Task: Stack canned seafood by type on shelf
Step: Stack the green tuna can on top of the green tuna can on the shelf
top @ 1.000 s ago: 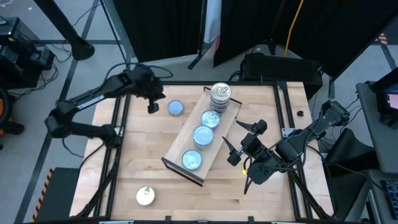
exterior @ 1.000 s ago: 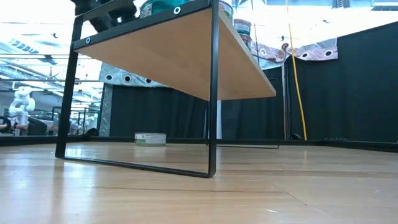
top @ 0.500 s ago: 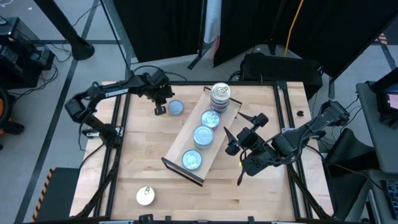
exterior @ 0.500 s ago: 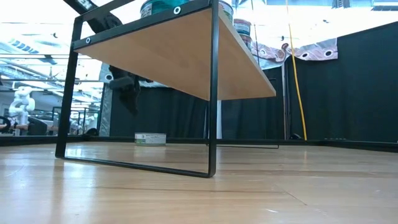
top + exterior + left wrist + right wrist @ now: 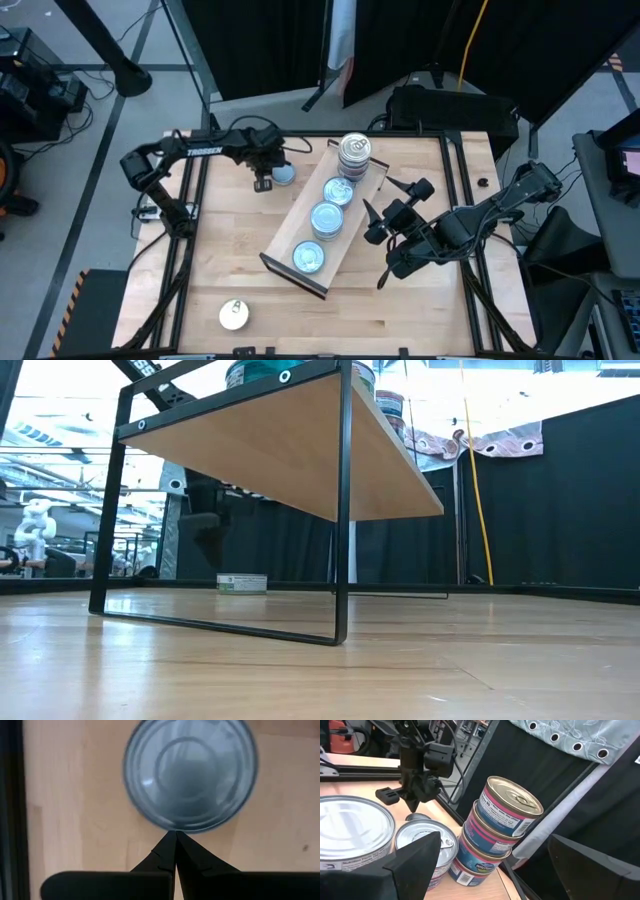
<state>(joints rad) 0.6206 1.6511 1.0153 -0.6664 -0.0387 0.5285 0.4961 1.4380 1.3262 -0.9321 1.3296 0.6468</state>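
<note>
Now, in the high view, the left end effector (image 5: 262, 178) has swung in to a loose blue-topped tin (image 5: 284, 175) on the counter (image 5: 230, 240), beside the shelf (image 5: 285, 240); the right end effector (image 5: 385, 205) has edged toward the shelf's tins.

Left wrist view: fingertips (image 5: 175, 840) pressed together, just above the tin's rim — not touching it, not grasping.

Right wrist view: fingers spread, nothing held, facing the stacked tins (image 5: 500, 832).
</note>
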